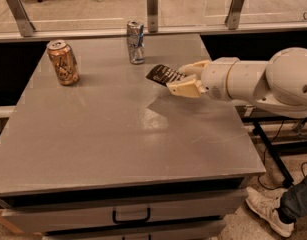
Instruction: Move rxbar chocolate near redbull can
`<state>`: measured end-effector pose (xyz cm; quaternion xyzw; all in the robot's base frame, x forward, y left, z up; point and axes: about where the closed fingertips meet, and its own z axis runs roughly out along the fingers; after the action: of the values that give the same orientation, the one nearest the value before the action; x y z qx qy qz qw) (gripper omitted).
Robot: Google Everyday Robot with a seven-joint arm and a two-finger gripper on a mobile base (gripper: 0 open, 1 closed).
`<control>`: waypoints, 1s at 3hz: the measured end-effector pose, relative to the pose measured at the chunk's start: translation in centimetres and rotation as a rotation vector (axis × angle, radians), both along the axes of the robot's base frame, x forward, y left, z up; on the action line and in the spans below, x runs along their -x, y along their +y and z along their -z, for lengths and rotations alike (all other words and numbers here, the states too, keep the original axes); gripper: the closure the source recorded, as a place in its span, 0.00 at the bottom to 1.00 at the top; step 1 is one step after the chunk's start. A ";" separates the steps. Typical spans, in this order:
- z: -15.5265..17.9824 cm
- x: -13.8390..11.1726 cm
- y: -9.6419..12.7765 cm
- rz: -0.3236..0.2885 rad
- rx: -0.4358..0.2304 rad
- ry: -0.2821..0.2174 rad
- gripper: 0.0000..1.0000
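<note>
Grey table (118, 134) before a glass barrier (193, 4). We see the fingers (185, 88) clamped on one end of the chocolate bar (162, 74). The gripper (175, 80) holds it just above the tabletop, near the right of the blue-silver can (136, 42). We judge the carry almost done; next comes lowering and release beside that can. The bar's gripped end is hidden. An orange can (63, 62) stands well left.

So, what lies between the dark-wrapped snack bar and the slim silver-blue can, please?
Only bare grey tabletop, in the camera view; the tool holds the bar beside the can.
</note>
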<state>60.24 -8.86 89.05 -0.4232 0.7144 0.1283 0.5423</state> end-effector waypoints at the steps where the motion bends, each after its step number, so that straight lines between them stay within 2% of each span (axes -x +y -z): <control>1: -0.5 -2.8 -0.2 0.019 0.009 -0.037 1.00; 2: -0.1 -5.8 0.0 0.011 0.024 -0.053 1.00; 3: 1.2 -8.5 0.4 0.016 0.039 -0.048 0.82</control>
<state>68.76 -8.44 87.84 -0.4312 0.7067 0.0998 0.5520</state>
